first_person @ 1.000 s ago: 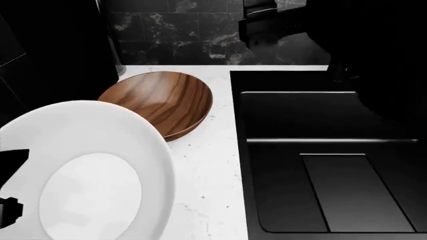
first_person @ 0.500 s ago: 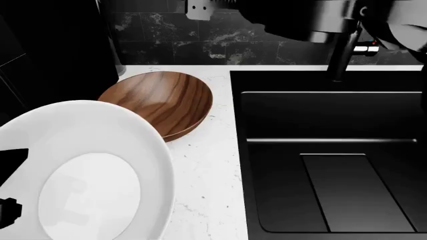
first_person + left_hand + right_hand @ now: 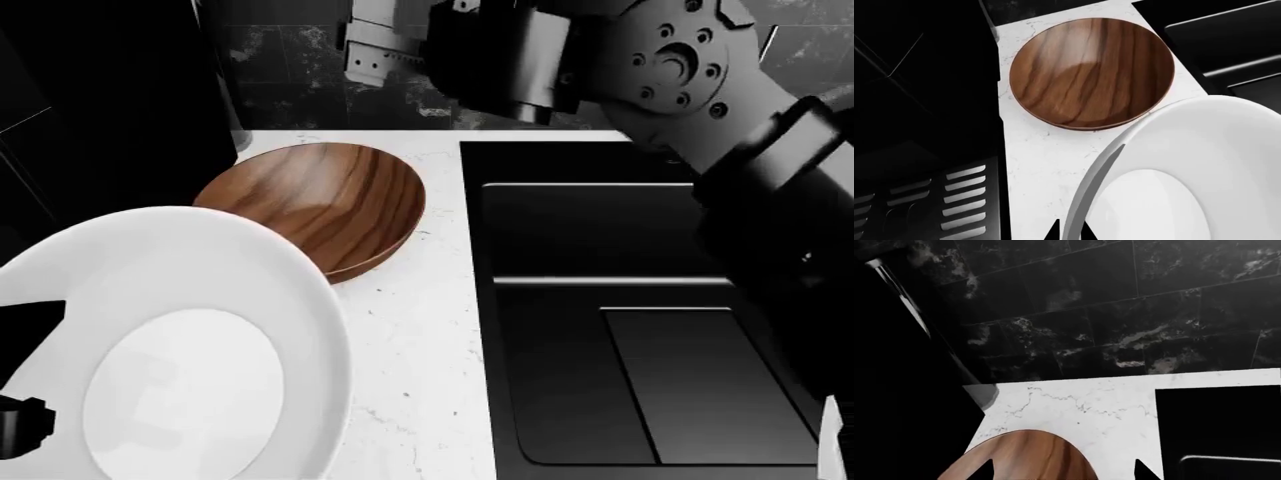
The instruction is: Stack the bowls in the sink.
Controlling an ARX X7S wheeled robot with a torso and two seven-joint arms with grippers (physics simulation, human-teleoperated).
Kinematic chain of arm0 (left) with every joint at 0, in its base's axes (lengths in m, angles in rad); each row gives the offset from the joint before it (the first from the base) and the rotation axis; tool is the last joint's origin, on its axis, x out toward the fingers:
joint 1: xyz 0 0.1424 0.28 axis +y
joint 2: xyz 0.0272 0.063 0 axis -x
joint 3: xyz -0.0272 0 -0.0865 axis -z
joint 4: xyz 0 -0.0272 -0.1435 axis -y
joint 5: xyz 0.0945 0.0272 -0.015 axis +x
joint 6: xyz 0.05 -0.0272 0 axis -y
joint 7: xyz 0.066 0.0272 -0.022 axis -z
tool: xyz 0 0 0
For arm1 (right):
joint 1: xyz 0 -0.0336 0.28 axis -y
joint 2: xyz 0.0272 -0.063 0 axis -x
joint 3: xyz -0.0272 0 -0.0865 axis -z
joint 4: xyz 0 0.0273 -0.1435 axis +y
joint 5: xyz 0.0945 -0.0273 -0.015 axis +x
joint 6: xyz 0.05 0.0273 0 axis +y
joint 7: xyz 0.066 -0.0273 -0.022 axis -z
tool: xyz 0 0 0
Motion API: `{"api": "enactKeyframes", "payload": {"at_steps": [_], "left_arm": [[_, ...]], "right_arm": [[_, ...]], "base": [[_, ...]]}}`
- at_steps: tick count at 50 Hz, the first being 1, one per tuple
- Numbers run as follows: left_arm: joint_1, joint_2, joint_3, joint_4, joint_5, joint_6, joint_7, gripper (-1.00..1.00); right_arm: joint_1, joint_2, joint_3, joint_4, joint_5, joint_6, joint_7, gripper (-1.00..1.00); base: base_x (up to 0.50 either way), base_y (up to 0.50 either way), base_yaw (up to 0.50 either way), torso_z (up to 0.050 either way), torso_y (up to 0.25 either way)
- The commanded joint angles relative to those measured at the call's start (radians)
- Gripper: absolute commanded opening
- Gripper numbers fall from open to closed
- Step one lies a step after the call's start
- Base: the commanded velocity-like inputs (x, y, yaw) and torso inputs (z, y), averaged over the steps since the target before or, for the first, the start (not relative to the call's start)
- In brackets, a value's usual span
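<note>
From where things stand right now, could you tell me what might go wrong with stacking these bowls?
1. The white bowl is tilted and lifted close beside the wooden bowl; swinging it toward the sink could clip that bowl's rim.
2. The right claw hangs above the wooden bowl, near the left arm's likely path, so the arms may collide.
3. The wooden bowl rests flat on the counter; a nudge could make it slide.

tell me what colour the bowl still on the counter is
Brown with streaky wood grain, the wooden bowl; left wrist view shows it best.
</note>
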Motion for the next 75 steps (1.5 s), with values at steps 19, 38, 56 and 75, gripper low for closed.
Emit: {"api": "enactKeyframes", "payload": {"at_steps": [19,38,56,75], "left_arm": [[0.001,-0.004,-0.008,0.001,0.026,0.01,0.012,-1.0],[0.012,-0.009,-0.012,0.005,0.032,0.009,0.016,-1.0],[0.015,-0.004,-0.014,0.001,0.034,0.005,0.011,-1.0],[0.013,-0.005,-0.011,0.001,0.029,0.002,-0.002,-1.0]], "right_arm": [[-0.122,-0.038,-0.051,0.111,-0.038,-0.024,-0.07,1.0],[-0.144,-0.047,-0.083,0.146,-0.034,0.03,-0.092,1.0],[-0.159,-0.032,-0.066,0.122,0.012,0.059,-0.09,1.0],[-0.165,-0.036,-0.074,0.129,0.022,0.08,-0.09,1.0]], "base": [[0.0,0.0,0.0,0.0,0.0],[0.0,0.0,0.0,0.0,0.0],[0.0,0.0,0.0,0.0,0.001],[0.0,0.0,0.0,0.0,0.0]]}}
